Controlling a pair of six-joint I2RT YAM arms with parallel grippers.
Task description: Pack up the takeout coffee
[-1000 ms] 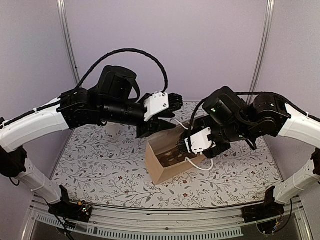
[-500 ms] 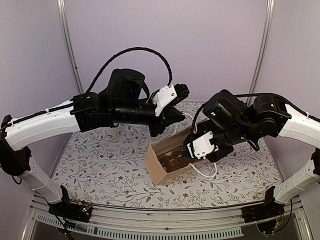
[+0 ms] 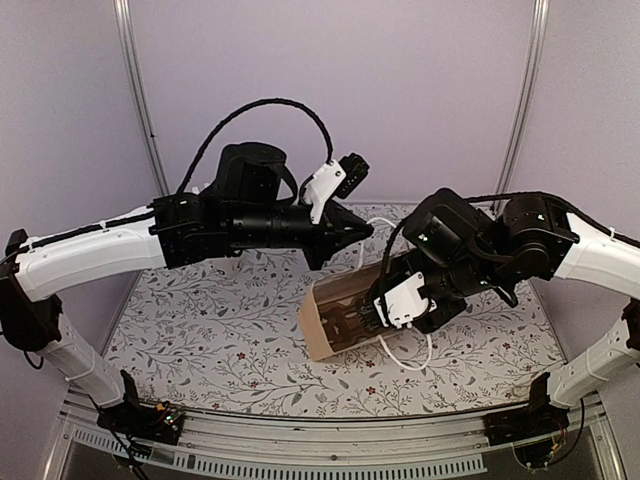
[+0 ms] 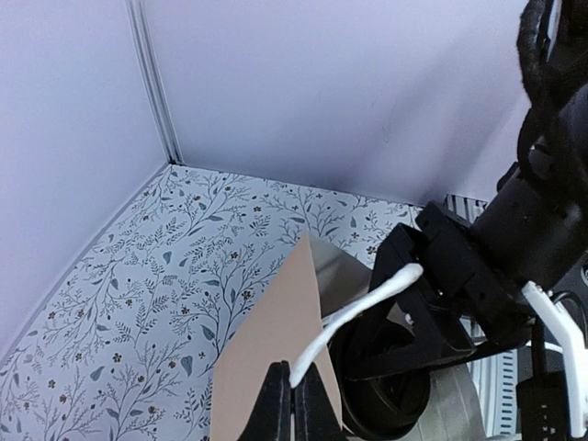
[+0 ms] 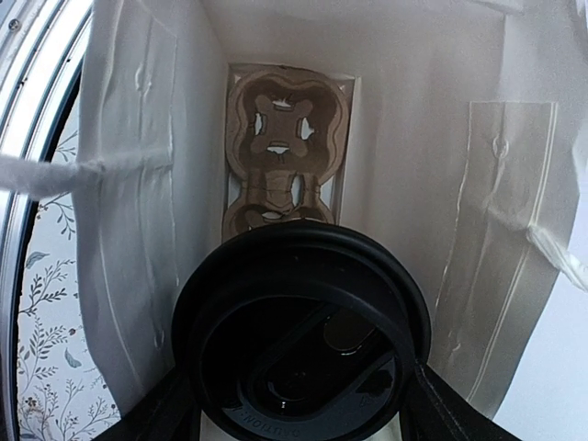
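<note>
Takeout coffee [image 5: 303, 340] sits in the mouth of the brown paper bag [image 3: 322, 330], viewed lid-on from the right wrist. The right gripper [image 5: 299, 402] grasps it, with a finger on either side of the cup just under the black lid. Beneath it, on the bag's white-lined bottom, lies the pulp cup carrier [image 5: 280, 156], so the cup seems aimed at a pocket; which one I cannot tell. The left gripper [image 4: 294, 400] is clenched on a white cord handle [image 4: 363, 303], drawn taut up and aside. I judge this holds the bag's mouth open and steadies it on the desk [image 3: 200, 320]. The cup is not yet seated.
</note>
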